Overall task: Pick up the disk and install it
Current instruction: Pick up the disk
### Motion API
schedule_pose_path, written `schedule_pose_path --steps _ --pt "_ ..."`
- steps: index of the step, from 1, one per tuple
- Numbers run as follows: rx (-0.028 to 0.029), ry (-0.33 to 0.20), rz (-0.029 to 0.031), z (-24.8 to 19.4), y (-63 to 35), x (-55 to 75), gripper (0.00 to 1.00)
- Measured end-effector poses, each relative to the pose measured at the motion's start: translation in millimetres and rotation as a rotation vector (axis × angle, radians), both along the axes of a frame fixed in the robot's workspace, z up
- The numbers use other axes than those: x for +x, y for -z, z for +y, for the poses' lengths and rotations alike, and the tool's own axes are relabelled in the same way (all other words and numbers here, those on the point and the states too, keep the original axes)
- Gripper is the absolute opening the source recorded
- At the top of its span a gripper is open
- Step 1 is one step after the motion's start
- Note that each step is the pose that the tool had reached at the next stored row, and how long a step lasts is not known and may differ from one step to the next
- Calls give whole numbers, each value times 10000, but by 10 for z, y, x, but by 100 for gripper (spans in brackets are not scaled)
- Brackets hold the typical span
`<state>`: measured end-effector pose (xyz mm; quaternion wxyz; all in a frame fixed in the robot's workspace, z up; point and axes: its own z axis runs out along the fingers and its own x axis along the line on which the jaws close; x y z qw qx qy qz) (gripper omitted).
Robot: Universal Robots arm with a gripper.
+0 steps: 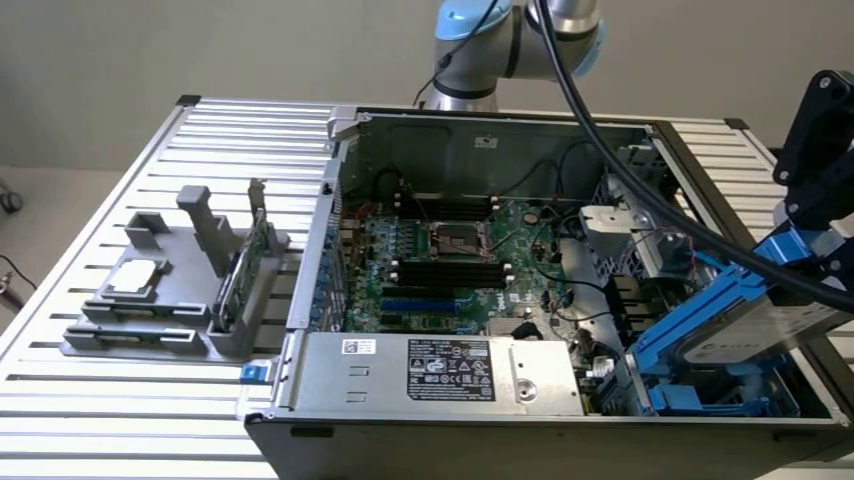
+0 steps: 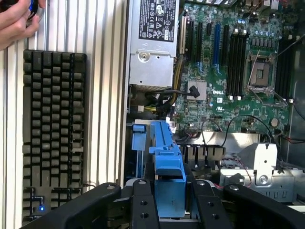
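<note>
The disk [image 1: 727, 335] is a silver-grey drive in blue carrier rails. It hangs tilted over the drive bay [image 1: 694, 400] at the front corner of the open computer case, on the exterior view's right. My gripper [image 1: 805, 285] is shut on its upper end, with the black cable of the arm running down to it. In the wrist view the two black fingers [image 2: 143, 205] clamp the blue carrier of the disk [image 2: 167, 157] from both sides, and my gripper [image 2: 172, 202] points down toward the bay. The drive's lower end sits among the blue bay parts; whether it touches them I cannot tell.
The open case [image 1: 334, 200] holds a motherboard [image 1: 454, 250] and a power supply [image 1: 441, 375]. A grey fixture [image 1: 147, 320] on the exterior view's left carries a small silver processor [image 1: 134, 278] and a green card [image 1: 240, 275]. A keyboard [image 2: 52, 133] lies beside the case, with a person's hand [image 2: 14, 21] nearby.
</note>
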<state>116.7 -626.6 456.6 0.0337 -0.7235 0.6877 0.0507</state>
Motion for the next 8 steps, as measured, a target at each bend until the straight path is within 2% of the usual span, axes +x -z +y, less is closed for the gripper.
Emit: schedule_pose_path --steps 8 --pt "-1 -5 0 -10 2 16 33"
